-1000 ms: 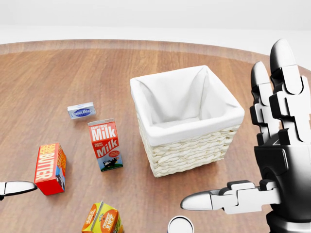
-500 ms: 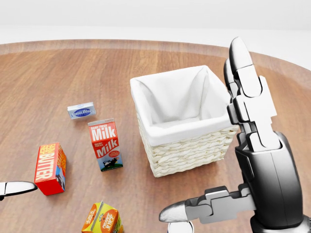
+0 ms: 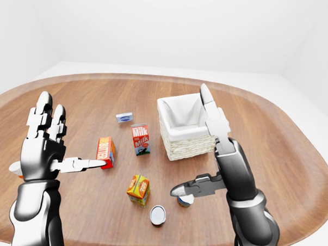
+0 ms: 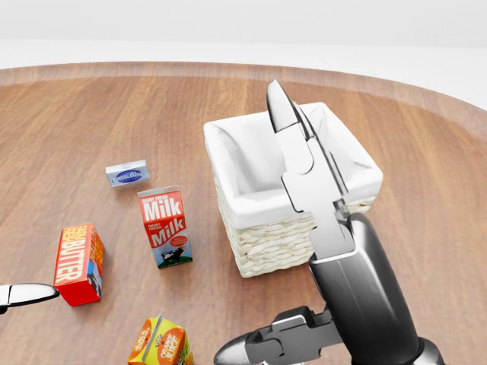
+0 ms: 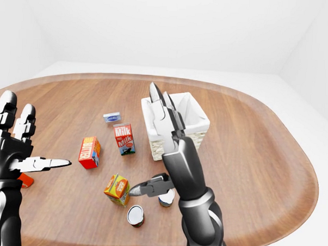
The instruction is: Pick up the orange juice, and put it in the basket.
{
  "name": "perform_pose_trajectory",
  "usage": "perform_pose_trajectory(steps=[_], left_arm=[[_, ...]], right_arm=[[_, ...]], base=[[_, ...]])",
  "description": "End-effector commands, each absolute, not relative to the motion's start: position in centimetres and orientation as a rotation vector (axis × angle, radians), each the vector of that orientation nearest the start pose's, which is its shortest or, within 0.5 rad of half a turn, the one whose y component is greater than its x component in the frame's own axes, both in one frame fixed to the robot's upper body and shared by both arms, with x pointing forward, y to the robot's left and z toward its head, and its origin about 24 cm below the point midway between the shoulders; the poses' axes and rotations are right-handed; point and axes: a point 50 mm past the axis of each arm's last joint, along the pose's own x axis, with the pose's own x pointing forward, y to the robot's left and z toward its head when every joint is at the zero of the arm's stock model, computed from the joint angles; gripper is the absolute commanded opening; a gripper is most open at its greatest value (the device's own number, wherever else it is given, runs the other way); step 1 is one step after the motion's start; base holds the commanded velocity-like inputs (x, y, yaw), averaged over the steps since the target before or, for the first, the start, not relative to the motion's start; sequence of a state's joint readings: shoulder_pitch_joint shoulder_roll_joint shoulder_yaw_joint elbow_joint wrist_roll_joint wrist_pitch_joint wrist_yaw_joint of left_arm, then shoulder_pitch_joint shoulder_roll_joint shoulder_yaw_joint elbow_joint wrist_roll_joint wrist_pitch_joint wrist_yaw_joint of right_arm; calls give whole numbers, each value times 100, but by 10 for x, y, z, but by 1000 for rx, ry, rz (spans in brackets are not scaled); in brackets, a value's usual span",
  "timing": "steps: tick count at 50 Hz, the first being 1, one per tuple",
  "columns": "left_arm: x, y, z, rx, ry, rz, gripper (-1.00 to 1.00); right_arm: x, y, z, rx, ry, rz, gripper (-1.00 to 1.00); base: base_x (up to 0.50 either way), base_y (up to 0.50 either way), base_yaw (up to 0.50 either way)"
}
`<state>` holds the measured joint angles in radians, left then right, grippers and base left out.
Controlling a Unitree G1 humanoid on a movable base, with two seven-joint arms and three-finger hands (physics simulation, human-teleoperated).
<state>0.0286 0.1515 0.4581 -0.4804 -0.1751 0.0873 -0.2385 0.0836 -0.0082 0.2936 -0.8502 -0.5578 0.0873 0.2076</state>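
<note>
Reach phase: right robot hand (image 3: pixel 206 157), fingers spread wide and empty, above the desk (image 3: pixel 272 138) beside the juice (image 3: pixel 139 189), which stands below the basket (image 3: pixel 184 129); next, close round the carton

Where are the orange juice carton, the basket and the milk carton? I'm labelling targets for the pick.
orange juice carton (image 3: pixel 139 188), left-eye view, on its orange side panel.
basket (image 4: pixel 297 241), head view, on its woven wicker wall.
milk carton (image 4: pixel 164 226), head view, on its red printed face.

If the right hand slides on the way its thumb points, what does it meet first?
Probably the orange juice carton: the right hand has its thumb tip aimed at it, close by in the right-eye view. Depth is uncertain; it might pass above.
</note>
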Motion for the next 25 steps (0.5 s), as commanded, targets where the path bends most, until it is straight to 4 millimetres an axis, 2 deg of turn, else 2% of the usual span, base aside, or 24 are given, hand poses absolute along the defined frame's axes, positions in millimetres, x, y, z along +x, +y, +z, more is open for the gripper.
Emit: perform_pose_trajectory(steps=[1,12,25], left_arm=[[212,253,153,126,-406,140,100],[212,253,154,127,-407,139,100],[211,252,153,128,-406,139,100]], right_arm=[[175,-76,195,-554,-691,262,100],[177,-58,185,-568,-657,317,100],[186,-46,158,-578,-553,372,100]], base=[[0,0,0],[0,0,0],[0,0,0]])
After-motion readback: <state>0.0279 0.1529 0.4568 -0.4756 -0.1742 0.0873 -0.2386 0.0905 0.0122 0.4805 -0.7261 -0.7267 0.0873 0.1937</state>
